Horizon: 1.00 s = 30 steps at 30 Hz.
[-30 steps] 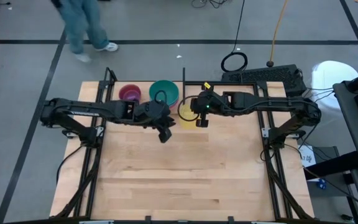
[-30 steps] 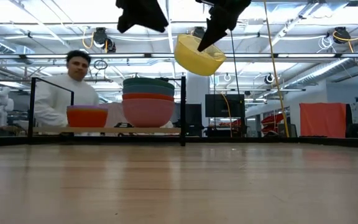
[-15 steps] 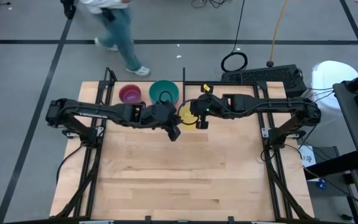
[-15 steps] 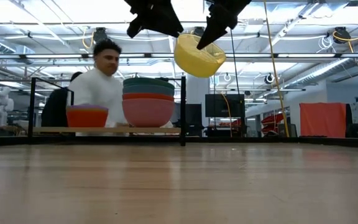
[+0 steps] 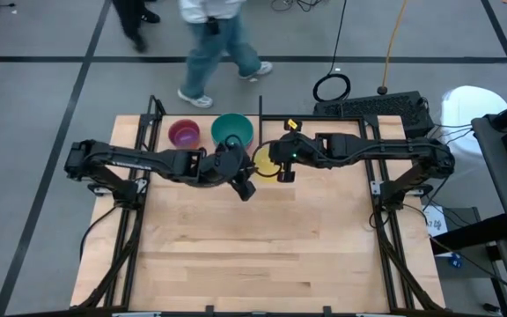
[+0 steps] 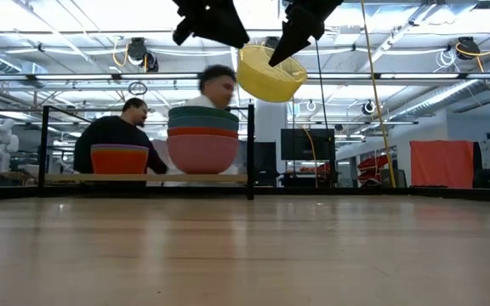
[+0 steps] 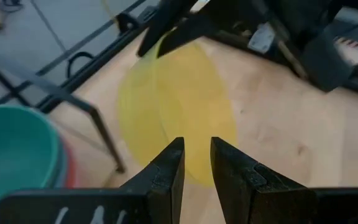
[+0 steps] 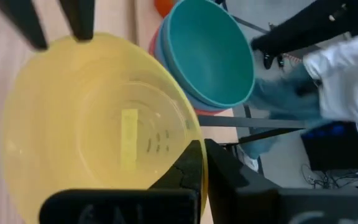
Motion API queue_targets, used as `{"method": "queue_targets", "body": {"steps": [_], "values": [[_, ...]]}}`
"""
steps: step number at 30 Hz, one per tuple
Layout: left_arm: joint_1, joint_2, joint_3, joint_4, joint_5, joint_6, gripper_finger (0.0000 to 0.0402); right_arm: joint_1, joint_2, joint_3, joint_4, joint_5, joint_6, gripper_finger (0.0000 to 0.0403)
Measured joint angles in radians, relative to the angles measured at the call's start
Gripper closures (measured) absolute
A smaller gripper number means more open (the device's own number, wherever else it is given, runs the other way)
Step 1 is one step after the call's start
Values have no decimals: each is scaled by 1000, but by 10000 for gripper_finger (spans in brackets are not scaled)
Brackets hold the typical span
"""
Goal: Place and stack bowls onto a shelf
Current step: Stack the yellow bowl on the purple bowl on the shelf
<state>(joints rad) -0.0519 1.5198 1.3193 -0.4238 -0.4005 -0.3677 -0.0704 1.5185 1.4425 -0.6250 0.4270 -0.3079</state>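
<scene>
At the far edge of the bench [image 5: 253,255], the shelf [image 6: 143,178] is seen with its pale board framed by thin black rods, and two stacks of bowls are carried on it. The larger stack [image 6: 203,140] is made up of a pink bowl at the bottom, a red one above it, and blue and teal bowls on top; from above only the teal bowl [image 5: 232,130] is shown. Beside it, toward the left arm's side, a smaller stack [image 6: 119,158] is formed by an orange bowl with a purple one [image 5: 184,133] nested in it. The yellow bowl [image 6: 270,75] is held in the air, tilted, just beside the taller stack and above the shelf's end post; its rim is pinched by the jaws of the right gripper [image 8: 199,167], one on the inside and one on the outside. The left gripper [image 7: 196,160] is hung close by, pointed at the yellow bowl's outer side, its jaws set narrowly apart with nothing between them. Beyond the bench, two people [image 6: 119,136] are seen, one in dark clothes and one passing behind the stacks.
</scene>
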Motion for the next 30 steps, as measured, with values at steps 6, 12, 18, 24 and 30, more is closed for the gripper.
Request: {"method": "queue_targets", "body": {"steps": [6,12,18,24,30], "values": [[-15,-9,-1,-52,-74,-1,316,1,0,0,12,-4,-11,403],[-16,10,-1,-75,-74,-36,316,1,0,0,22,-7,-19,403],[-16,10,-1,-68,-72,-39,316,0,0,0,22,-5,-19,403],[-16,-19,-1,-49,-53,-42,316,0,0,-1,26,-6,-19,403],[-16,-31,-2,-32,-38,-58,316,0,0,-35,31,-6,-19,403]]}}
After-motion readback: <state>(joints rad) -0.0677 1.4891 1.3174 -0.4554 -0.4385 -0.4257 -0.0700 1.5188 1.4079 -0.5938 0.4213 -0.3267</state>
